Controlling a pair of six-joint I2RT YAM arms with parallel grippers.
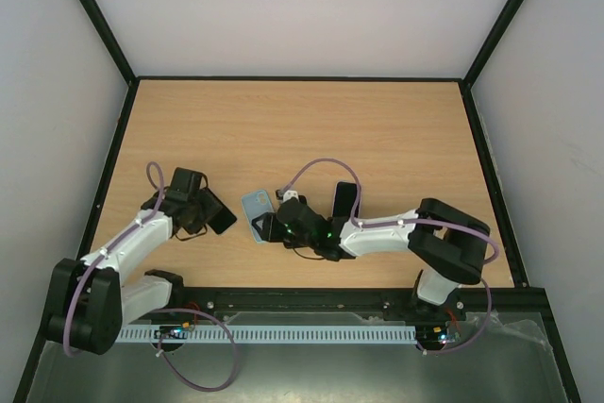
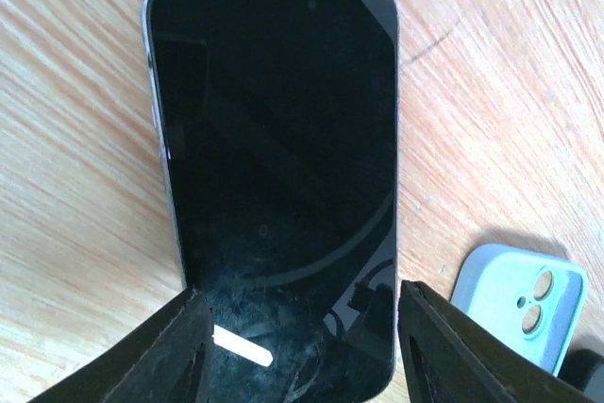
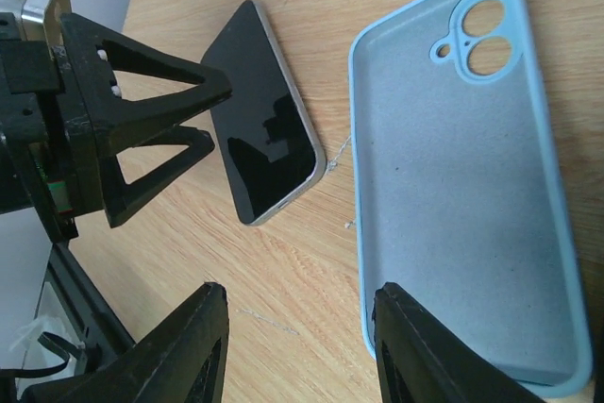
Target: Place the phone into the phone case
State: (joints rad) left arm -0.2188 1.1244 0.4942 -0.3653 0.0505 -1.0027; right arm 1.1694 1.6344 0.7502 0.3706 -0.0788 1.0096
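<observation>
The black phone [image 1: 223, 218] lies screen up on the wooden table, left of centre. My left gripper [image 1: 208, 205] is open, and its fingers flank the phone's near end [image 2: 278, 139] close to both long edges; no contact shows. It also shows in the right wrist view [image 3: 219, 115]. The light-blue phone case [image 1: 256, 207] lies hollow side up just right of the phone, camera cut-outs at its far end [image 3: 462, 186]. My right gripper [image 1: 267, 226] is open and empty; in its wrist view [image 3: 302, 327] one finger is over bare table and the other over the case's near corner.
Black frame rails [image 1: 113, 158] run along the table's left, back and right edges. A white cable channel [image 1: 283, 334] runs along the front between the arm bases. A corner of the case also shows in the left wrist view [image 2: 514, 309].
</observation>
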